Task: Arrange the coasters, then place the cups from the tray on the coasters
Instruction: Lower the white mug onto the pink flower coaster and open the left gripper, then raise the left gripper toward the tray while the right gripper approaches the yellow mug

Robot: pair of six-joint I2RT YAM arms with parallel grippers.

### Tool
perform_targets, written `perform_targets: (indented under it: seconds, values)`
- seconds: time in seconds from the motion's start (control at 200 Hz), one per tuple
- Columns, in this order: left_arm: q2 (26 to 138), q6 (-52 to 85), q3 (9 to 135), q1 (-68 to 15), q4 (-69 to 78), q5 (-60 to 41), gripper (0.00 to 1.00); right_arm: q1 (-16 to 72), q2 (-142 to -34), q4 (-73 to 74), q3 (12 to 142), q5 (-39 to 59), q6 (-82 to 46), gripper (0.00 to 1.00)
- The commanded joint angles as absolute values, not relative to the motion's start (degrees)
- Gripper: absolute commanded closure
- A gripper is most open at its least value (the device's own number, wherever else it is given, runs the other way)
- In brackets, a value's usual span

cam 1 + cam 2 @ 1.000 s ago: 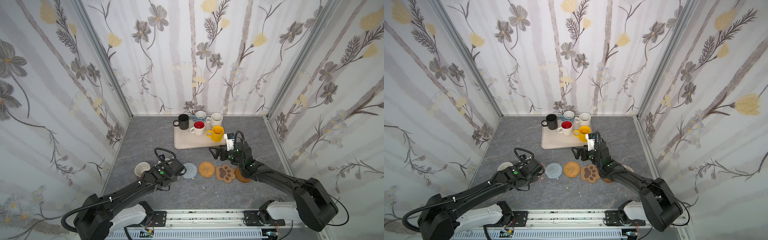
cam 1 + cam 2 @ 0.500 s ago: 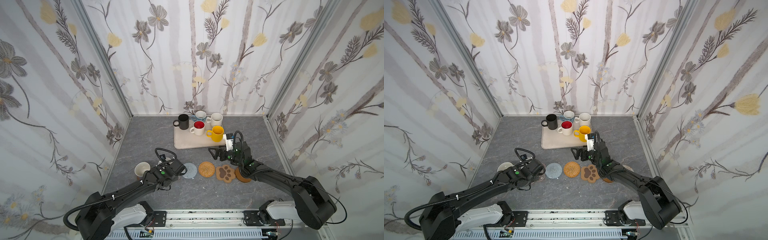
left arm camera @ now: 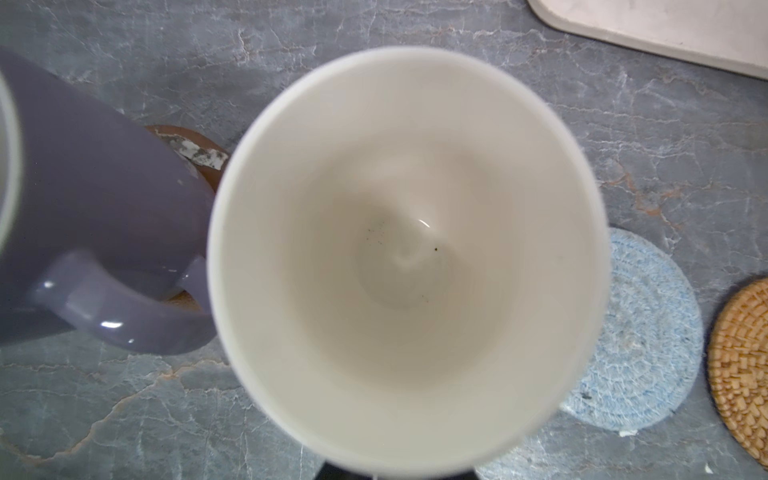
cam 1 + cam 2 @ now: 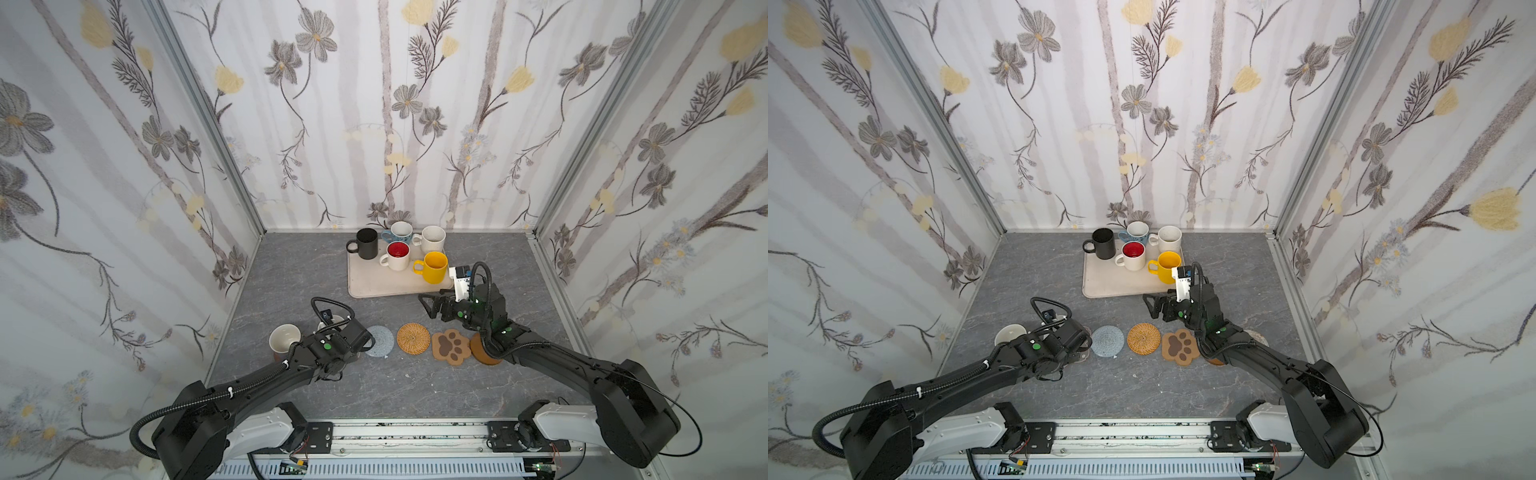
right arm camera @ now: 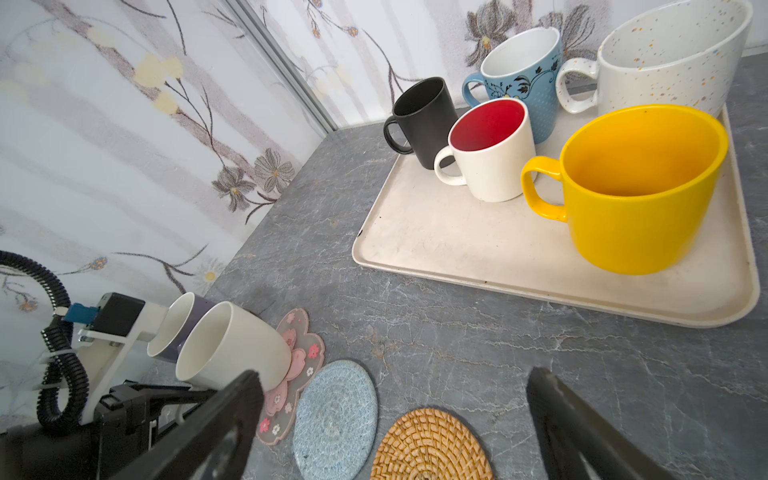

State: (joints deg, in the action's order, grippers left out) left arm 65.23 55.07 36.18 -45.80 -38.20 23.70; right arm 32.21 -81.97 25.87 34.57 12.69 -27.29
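The yellow cup (image 4: pixel 434 266) is stood upright on the near right corner of the tray (image 4: pixel 374 286), handle turned leftward. Just before it the right gripper (image 4: pixel 429 306) is held spread wide and empty, nearer than the left arm (image 4: pixel 266 374).

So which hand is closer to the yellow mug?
Right. The right hand is just off the tray's near edge, near the yellow mug; the left hand is away at the cream mug.
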Motion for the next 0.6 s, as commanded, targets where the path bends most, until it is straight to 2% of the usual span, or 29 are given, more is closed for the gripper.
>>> perform_targets:
  seconds: [0.0, 0.15, 0.405, 0.465, 0.6]
  values:
    - [64.6, 55.5, 36.0, -45.8, -37.5, 25.2, 0.71, 32.3, -81.1, 24.9, 34.8, 8.6, -26.3, 0.0]
    - [64.2, 54.7, 36.7, -45.8, -37.5, 24.8, 0.56, 32.2, -83.9, 18.2, 38.6, 8.2, -27.1, 0.0]
    - [59.2, 50.9, 40.6, -45.8, -37.7, 22.6, 0.1, 32.1, -84.4, 13.8, 40.2, 3.5, -31.4, 0.0]
    - [57.4, 47.7, 42.5, -45.8, -37.7, 21.4, 0.07, 31.9, -83.9, 13.5, 40.2, 3.2, -32.1, 0.0]
    - [56.5, 40.8, 48.7, -45.8, -37.7, 18.9, 0.08, 31.3, -83.0, 11.8, 41.6, 5.0, -32.9, 0.0]
